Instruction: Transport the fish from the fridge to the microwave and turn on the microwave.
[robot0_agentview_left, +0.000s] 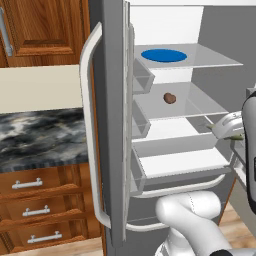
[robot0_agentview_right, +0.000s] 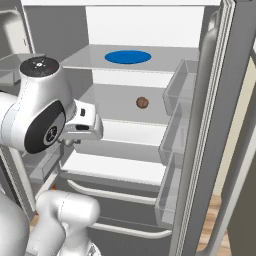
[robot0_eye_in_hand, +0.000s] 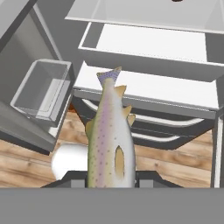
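While the fridge (robot0_agentview_left: 107, 125) stands open with a blue plate and a small brown item on its clear shelves, the gripper (robot0_eye_in_hand: 111, 177) at the hand view's bottom centre clamps the fish (robot0_eye_in_hand: 110, 144), a slim speckled olive-pink body, tail up, in front of the lower drawers.

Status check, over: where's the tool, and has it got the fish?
Tool shut on speckled yellowish-olive fish. Tall grey fridge door open, fish out in front of the shelves. Nothing blocking seen.
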